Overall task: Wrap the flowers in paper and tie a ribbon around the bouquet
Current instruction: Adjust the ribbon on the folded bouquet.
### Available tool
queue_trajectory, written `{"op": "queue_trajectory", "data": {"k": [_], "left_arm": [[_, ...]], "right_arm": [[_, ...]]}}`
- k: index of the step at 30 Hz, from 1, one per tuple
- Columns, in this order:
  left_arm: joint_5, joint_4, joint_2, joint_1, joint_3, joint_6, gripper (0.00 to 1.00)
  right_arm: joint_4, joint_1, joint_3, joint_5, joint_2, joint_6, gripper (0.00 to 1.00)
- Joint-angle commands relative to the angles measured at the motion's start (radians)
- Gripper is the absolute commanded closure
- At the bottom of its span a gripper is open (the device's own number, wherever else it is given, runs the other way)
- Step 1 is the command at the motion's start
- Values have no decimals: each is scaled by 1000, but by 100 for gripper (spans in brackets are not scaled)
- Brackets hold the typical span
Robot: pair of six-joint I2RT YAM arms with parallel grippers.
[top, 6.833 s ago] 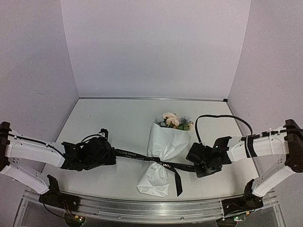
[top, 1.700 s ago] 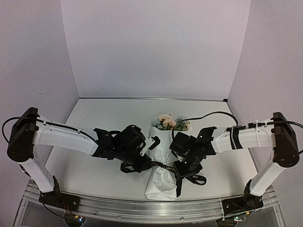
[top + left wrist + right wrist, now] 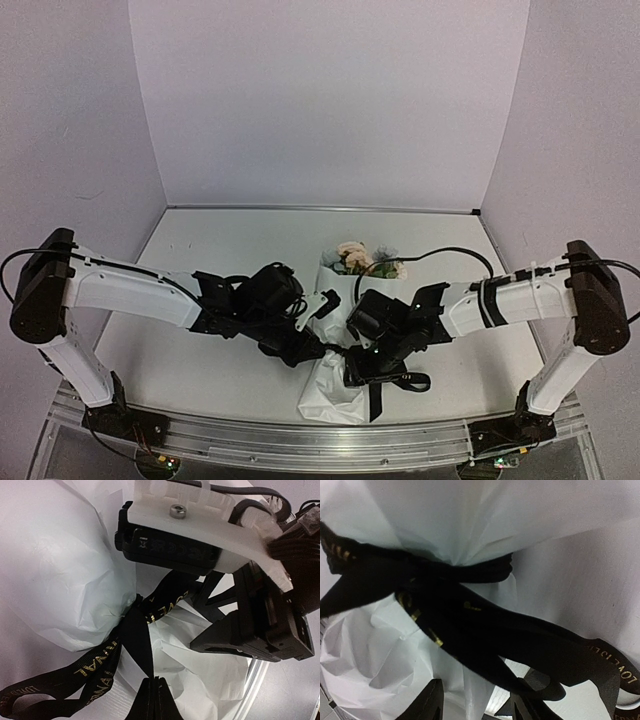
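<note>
Top view: the bouquet (image 3: 335,392) is laid on the table (image 3: 200,260), with the flowers (image 3: 356,256) pointing away. The ribbon (image 3: 376,398) is crossed at its waist. The left gripper (image 3: 322,350) and right gripper (image 3: 360,372) are brought close over the knot.

Left wrist: the left gripper (image 3: 152,700) is pressed together, with a ribbon (image 3: 135,635) strand pinched. The paper (image 3: 60,580) is bunched at the knot.

Right wrist: the right gripper (image 3: 477,702) is spread, with a ribbon (image 3: 470,625) tail lying between the fingers, not gripped.

Risk: if the tail is missed on closing, the knot is likely left slack. If paper is caught with it, the paper may be torn.
</note>
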Motion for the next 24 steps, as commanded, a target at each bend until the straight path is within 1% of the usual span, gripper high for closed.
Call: {"op": "queue_trajectory", "data": {"k": [1, 4, 6, 9, 17, 24], "left_arm": [[3, 28, -46, 0, -6, 6, 100], [-51, 25, -54, 0, -16, -12, 100], [-78, 27, -68, 2, -30, -22, 100], [-106, 29, -87, 11, -49, -41, 100], [-178, 47, -155, 52, -115, -91, 100], [-211, 40, -199, 105, -170, -129, 100]], "right_arm": [[30, 3, -28, 10, 9, 28, 68], [29, 3, -49, 31, -4, 28, 85], [28, 3, -60, 40, -12, 30, 90], [26, 4, -71, 54, -21, 30, 93], [8, 3, -76, 68, -27, 30, 93], [-12, 3, -73, 79, -33, 21, 93]]}}
